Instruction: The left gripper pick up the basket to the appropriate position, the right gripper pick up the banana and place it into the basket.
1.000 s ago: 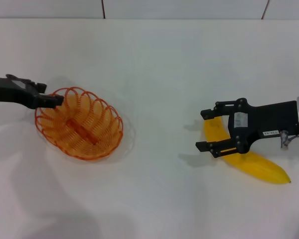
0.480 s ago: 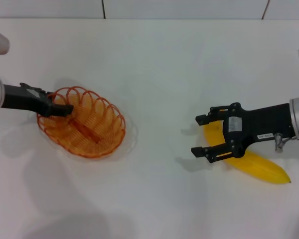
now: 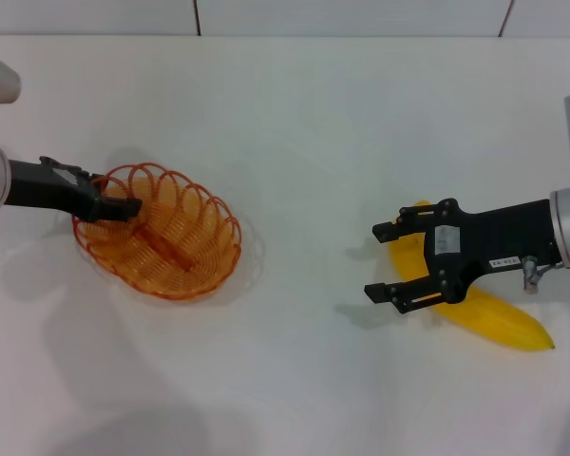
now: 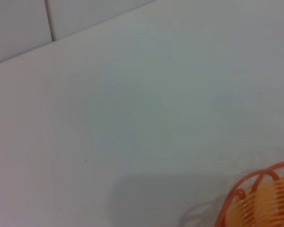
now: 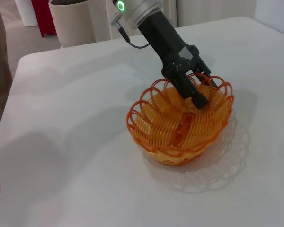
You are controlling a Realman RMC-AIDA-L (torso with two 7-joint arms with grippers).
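The orange wire basket sits on the white table at the left; it also shows in the right wrist view and at the corner of the left wrist view. My left gripper is open astride the basket's left rim, one finger inside the basket, as the right wrist view shows. The yellow banana lies on the table at the right. My right gripper is open, its fingers above the banana's left part, with the tips past it.
The white table ends at a tiled wall at the back. In the right wrist view, a beige bin and a red object stand on the floor beyond the table's far edge.
The left arm has reached further in and the basket has shifted slightly to the right. The right gripper has moved a little to the left along the banana, still open.
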